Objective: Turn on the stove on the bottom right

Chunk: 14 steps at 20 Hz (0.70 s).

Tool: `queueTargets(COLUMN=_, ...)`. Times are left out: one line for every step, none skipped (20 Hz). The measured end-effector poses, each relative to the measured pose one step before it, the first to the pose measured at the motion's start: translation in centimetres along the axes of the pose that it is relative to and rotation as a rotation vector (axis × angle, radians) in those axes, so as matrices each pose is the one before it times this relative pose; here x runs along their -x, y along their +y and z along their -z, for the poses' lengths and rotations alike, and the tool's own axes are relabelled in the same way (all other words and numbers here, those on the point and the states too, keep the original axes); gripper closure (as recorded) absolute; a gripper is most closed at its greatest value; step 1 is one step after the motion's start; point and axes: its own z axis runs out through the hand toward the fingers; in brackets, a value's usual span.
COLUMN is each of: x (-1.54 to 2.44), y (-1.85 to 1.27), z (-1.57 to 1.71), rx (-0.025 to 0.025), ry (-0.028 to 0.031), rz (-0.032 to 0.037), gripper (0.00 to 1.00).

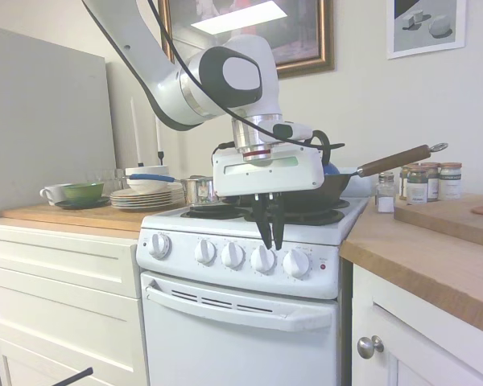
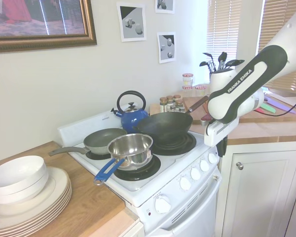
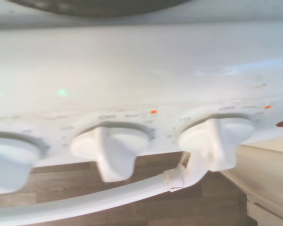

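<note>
Place: you're in a home kitchen.
Cooking: white electric coil-burner stove (image 2: 153,190), blue enamel kettle (image 2: 131,117).
Counters: butcher-block wooden countertop (image 1: 435,261), stacked cream plates (image 2: 34,210).
Walls: gilt-framed painting (image 2: 39,22).

Arm (image 2: 246,81): black band carries "FRANKA EMIKA" in white capitals, read in the second exterior view. Stove (image 3: 146,84): small grey print above the knobs (image 3: 111,150) in the wrist view, too blurred to read. Spice jars (image 1: 419,183): labels too small to read.
</note>
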Motion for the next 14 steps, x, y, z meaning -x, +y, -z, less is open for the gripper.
queueTargets(x=-0.219, y=0.041, z=-0.265, rx=0.00347, ry=-0.00250, rz=-0.00231, gripper=1.00)
queueTargets(x=-0.218, y=0.025, z=-0.266, rx=0.00340, ry=-0.00245, rz=-0.00214, gripper=1.00)
queueTargets(x=-0.283, y=-0.007, z=-0.216, rx=0.00274, ry=-0.00103, rz=-0.00164, gripper=1.00)
queueTargets(x=-0.245, y=-0.014, z=-0.191, rx=0.00238, ry=-0.00097, rz=-0.00144, gripper=1.00)
queueTargets(x=-0.235, y=-0.032, z=-0.123, rx=0.00170, ry=0.00017, rz=-0.00120, gripper=1.00)
queueTargets(x=-0.259, y=-0.048, z=-0.083, rx=0.00123, ry=0.00103, rz=-0.00103, gripper=1.00)
queueTargets(x=-0.223, y=-0.022, z=-0.081, rx=0.00087, ry=0.00053, rz=-0.00099, gripper=1.00)
queueTargets(x=-0.207, y=-0.025, z=-0.055, rx=-0.00006, ry=0.00046, rz=-0.00119, gripper=1.00)
queueTargets(x=-0.214, y=-0.042, z=-0.038, rx=-0.00078, ry=0.00054, rz=-0.00104, gripper=1.00)
queueTargets(x=-0.216, y=-0.032, z=-0.030, rx=-0.00041, ry=0.00090, rz=-0.00098, gripper=1.00)
queueTargets(x=-0.166, y=-0.024, z=-0.078, rx=0.00044, ry=0.00002, rz=-0.00084, gripper=1.00)
queueTargets(x=-0.136, y=-0.064, z=-0.130, rx=0.00131, ry=-0.00063, rz=-0.00012, gripper=1.00)
queueTargets(x=-0.083, y=-0.071, z=-0.176, rx=0.00171, ry=-0.00174, rz=0.00008, gripper=1.00)
queueTargets(x=-0.058, y=-0.078, z=-0.195, rx=0.00193, ry=-0.00215, rz=0.00037, gripper=1.00)
